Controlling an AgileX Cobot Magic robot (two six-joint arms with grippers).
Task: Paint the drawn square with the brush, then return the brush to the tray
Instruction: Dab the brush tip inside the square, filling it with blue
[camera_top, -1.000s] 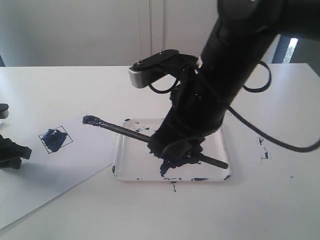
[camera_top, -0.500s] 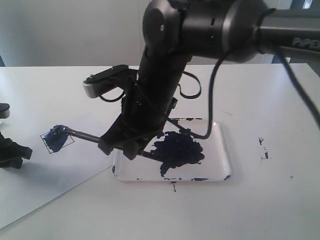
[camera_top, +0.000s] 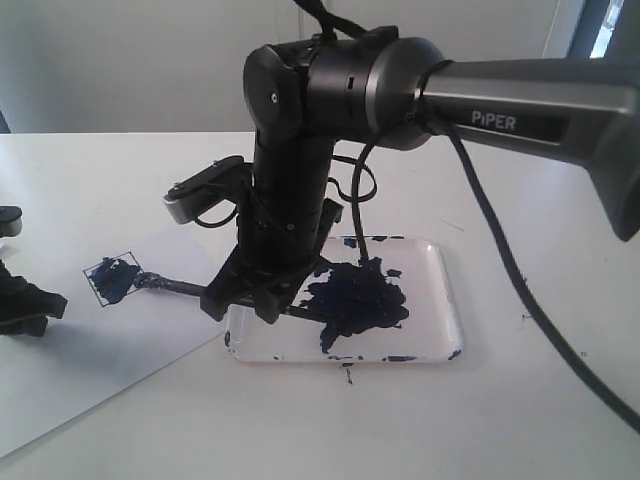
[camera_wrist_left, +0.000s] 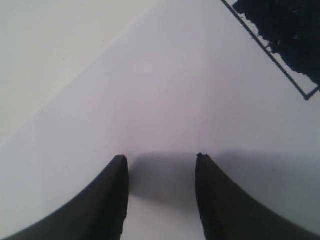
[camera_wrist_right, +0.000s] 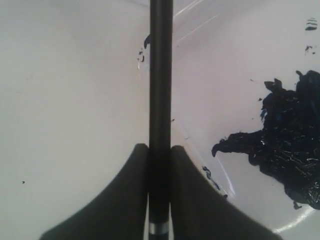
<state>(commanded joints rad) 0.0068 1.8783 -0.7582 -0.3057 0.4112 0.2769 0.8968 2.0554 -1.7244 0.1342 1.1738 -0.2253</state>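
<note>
My right gripper (camera_top: 245, 297) is shut on the brush (camera_top: 172, 286), a thin black stick whose handle runs straight between the jaws in the right wrist view (camera_wrist_right: 160, 75). Its paint-loaded tip rests at the right corner of the drawn square (camera_top: 113, 278), which is smeared dark blue on the white paper sheet (camera_top: 90, 350). The tray (camera_top: 440, 300) lies to the right with a dark paint blob (camera_top: 355, 298) in its middle. My left gripper (camera_wrist_left: 161, 159) stands open just above the paper, nothing between its fingers. A corner of the drawn square (camera_wrist_left: 287, 45) shows in its view.
The right arm (camera_top: 330, 110) reaches from the right across the tray, and its black cable (camera_top: 500, 260) hangs over the table. Paint flecks dot the tray rim (camera_top: 340, 362). The left gripper's dark body (camera_top: 25, 305) sits at the far left edge on the paper.
The right arm swung left from above the tray, carrying the brush; the tip came down from mid-air onto the drawn square. The left gripper has not moved.
</note>
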